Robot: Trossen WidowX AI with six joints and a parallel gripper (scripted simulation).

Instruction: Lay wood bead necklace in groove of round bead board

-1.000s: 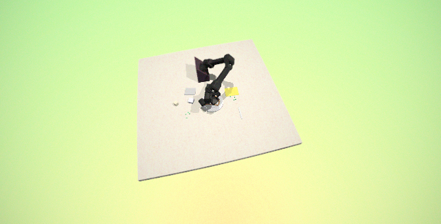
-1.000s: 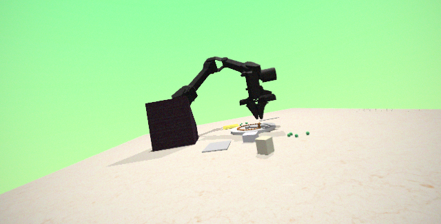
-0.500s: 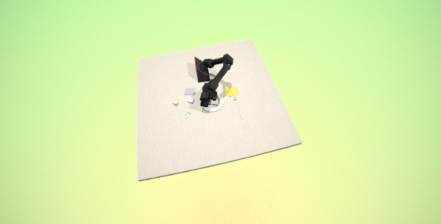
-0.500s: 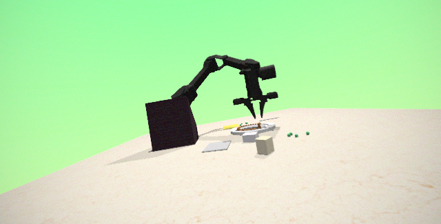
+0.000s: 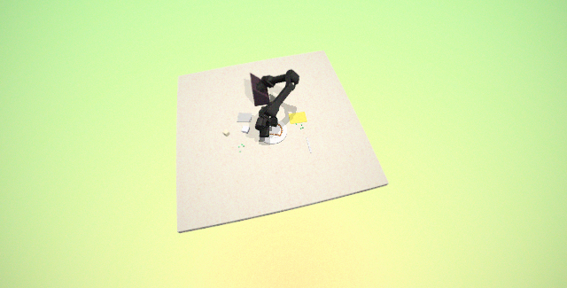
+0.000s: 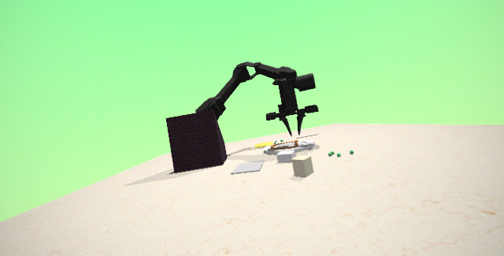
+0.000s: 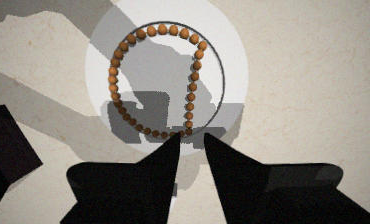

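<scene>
The wood bead necklace (image 5: 281,130) (image 7: 162,29) lies on the white round bead board (image 6: 311,143) (image 7: 236,70). In the wrist view its left, top and bottom-left beads follow the dark groove line (image 7: 223,82) or lie just inside it. Its right stretch runs nearly straight from upper right to bottom, well inside the groove's right arc. My gripper (image 6: 295,135) (image 7: 192,136) is partly open with nothing between its fingertips. It hangs above the board, with the left fingertip near the necklace's bottom right corner in the wrist view. The fingers hide part of the board's lower side.
A yellow block (image 5: 298,117) (image 6: 263,145), a grey plate (image 5: 244,117) (image 6: 248,167), a white block (image 5: 245,129) (image 6: 286,157) and a beige cube (image 5: 226,133) (image 6: 302,166) surround the board. Small green beads (image 6: 351,152) and a thin rod (image 5: 309,145) lie farther out.
</scene>
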